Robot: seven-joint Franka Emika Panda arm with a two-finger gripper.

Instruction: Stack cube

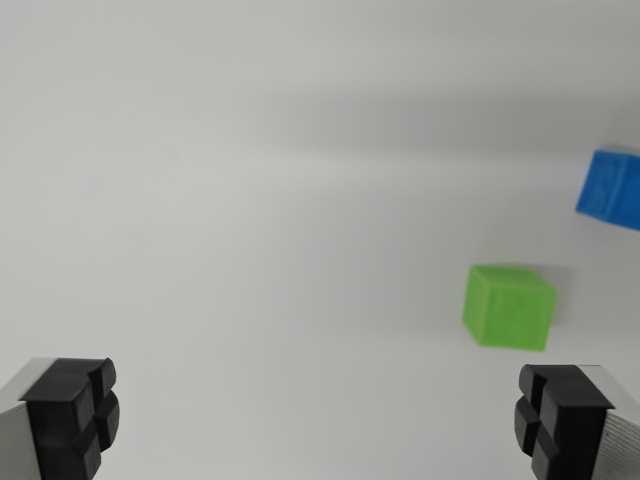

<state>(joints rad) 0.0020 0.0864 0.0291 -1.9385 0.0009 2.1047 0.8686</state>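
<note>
Two cubes sit on the counter (250, 200), both toward the wrist view's right. The near cube (508, 307) lies just ahead of the pincer's (315, 425) right-hand finger (556, 420). The far cube (612, 189) lies farther ahead and more rightward — cut by the frame edge, apart from the near one.

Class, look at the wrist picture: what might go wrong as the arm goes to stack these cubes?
1. The open pincer is centred left of the green cube, so closing now would likely grab nothing.
2. The blue cube is cut off by the view's right edge, so its position may be misjudged.
</note>
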